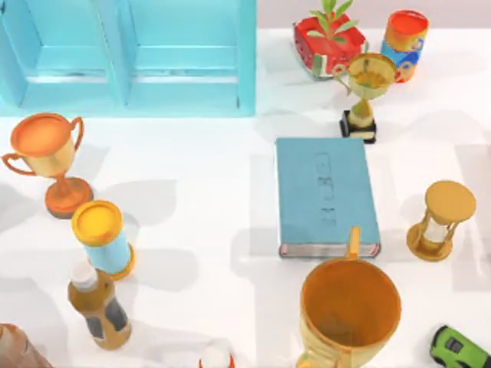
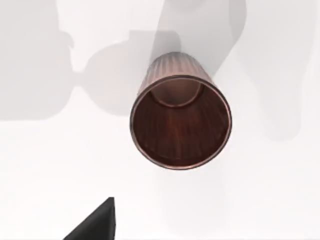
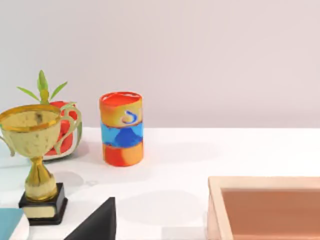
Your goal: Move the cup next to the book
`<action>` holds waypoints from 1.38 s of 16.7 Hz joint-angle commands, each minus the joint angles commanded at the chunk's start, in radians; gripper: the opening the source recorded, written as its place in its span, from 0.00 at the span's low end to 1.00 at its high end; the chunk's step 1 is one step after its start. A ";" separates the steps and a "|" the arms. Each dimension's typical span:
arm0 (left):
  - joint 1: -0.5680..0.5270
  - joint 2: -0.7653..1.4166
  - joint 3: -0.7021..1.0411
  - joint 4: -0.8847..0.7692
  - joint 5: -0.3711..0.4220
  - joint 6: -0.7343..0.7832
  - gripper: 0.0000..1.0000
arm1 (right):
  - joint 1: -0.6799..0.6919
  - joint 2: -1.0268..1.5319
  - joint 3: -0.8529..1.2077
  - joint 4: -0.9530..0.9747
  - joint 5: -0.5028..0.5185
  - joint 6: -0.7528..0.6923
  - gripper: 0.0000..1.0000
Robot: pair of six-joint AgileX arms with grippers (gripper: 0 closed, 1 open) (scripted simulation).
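Observation:
The cup (image 2: 180,117), a small dark reddish-brown ribbed tumbler without a handle, stands upright on the white table in the left wrist view, seen from above with its mouth empty. A dark part of my left gripper (image 2: 95,225) shows at the edge of that view, a short way off the cup and not touching it. The book (image 1: 326,195) lies flat right of the table's middle, teal-blue with pale page edges toward the front; a corner of the book (image 3: 9,222) shows in the right wrist view. A dark part of my right gripper (image 3: 97,222) hangs above the table near the gold trophy (image 3: 37,150).
A big orange mug (image 1: 349,310) stands just in front of the book, an hourglass (image 1: 441,218) to its right, the gold trophy (image 1: 367,88) behind it. An orange trophy (image 1: 50,161), a yellow-lidded can (image 1: 103,238) and a bottle (image 1: 98,303) crowd the left. A blue cabinet (image 1: 130,54) fills the back left.

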 joint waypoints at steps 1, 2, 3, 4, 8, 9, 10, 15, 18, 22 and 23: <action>0.000 0.000 0.000 0.000 0.000 0.000 1.00 | 0.000 0.000 0.000 0.000 0.000 0.000 1.00; 0.000 0.000 0.000 0.000 0.000 0.000 1.00 | 0.000 0.000 0.000 0.000 0.000 0.000 1.00; 0.000 0.000 0.000 0.000 0.000 0.000 1.00 | 0.000 0.000 0.000 0.000 0.000 0.000 1.00; -0.004 -0.004 -0.003 0.002 0.001 -0.001 1.00 | 0.000 0.000 0.000 0.000 0.000 0.000 1.00; 0.000 0.017 -0.064 0.074 0.000 0.000 1.00 | 0.000 0.000 0.000 0.000 0.000 0.000 1.00; 0.001 0.027 -0.094 0.118 0.000 0.001 1.00 | 0.000 0.000 0.000 0.000 0.000 0.000 1.00; 0.001 0.040 -0.130 0.171 0.000 0.002 1.00 | 0.000 0.000 0.000 0.000 0.000 0.000 1.00; 0.006 0.098 -0.304 0.407 0.000 0.008 1.00 | 0.000 0.000 0.000 0.000 0.000 0.000 1.00; 0.006 0.105 -0.329 0.434 0.000 0.008 1.00 | 0.000 0.000 0.000 0.000 0.000 0.000 1.00; 0.006 0.105 -0.329 0.434 0.000 0.008 0.85 | 0.000 0.000 0.000 0.000 0.000 0.000 1.00; 0.006 0.105 -0.329 0.434 0.000 0.008 0.77 | 0.000 0.000 0.000 0.000 0.000 0.000 1.00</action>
